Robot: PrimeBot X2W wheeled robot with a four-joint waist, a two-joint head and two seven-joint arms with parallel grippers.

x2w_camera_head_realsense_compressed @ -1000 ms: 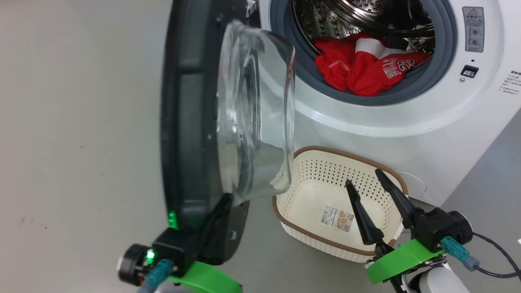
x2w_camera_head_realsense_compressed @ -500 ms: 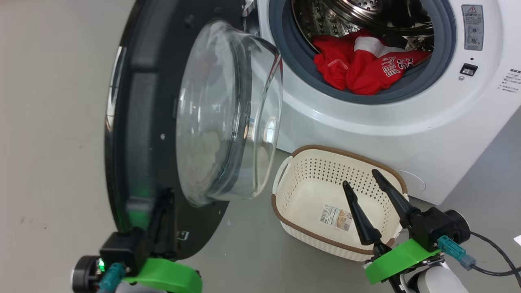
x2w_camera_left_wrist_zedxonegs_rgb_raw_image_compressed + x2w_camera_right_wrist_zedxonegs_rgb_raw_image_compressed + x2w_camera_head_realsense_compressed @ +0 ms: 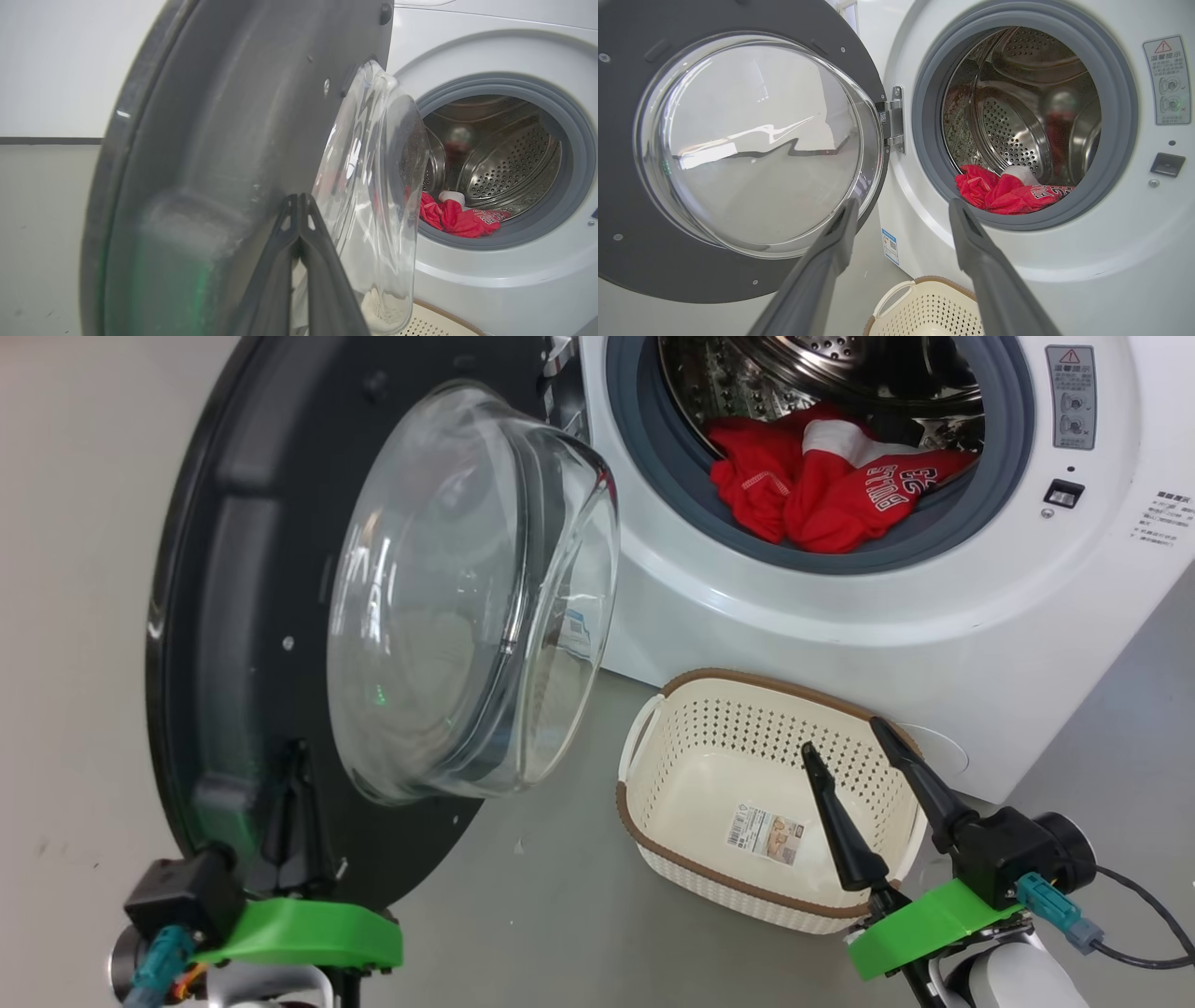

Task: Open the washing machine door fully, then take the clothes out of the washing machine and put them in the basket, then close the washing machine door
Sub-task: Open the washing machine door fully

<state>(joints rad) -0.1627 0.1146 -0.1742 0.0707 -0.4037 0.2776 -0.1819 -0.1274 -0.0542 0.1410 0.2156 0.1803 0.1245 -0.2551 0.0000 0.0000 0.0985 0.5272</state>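
The left gripper (image 3: 297, 756), its two long dark fingers pinched together with nothing between them, sets its tips against the inner face of the large round washing machine door (image 3: 224, 616), low on its wide black rim beside the bulging clear glass bowl (image 3: 467, 597). The door stands swung wide off the big white front-loading washing machine (image 3: 840, 616). The right gripper (image 3: 842, 735) hangs spread wide and empty above the small cream-white perforated plastic basket (image 3: 747, 678), which sits on the grey floor (image 3: 541, 915) just before the machine. The bright red clothes (image 3: 822, 495) with white lettering lie at the mouth of the perforated steel drum (image 3: 822, 373), spilling onto the grey rubber ring (image 3: 653, 457).
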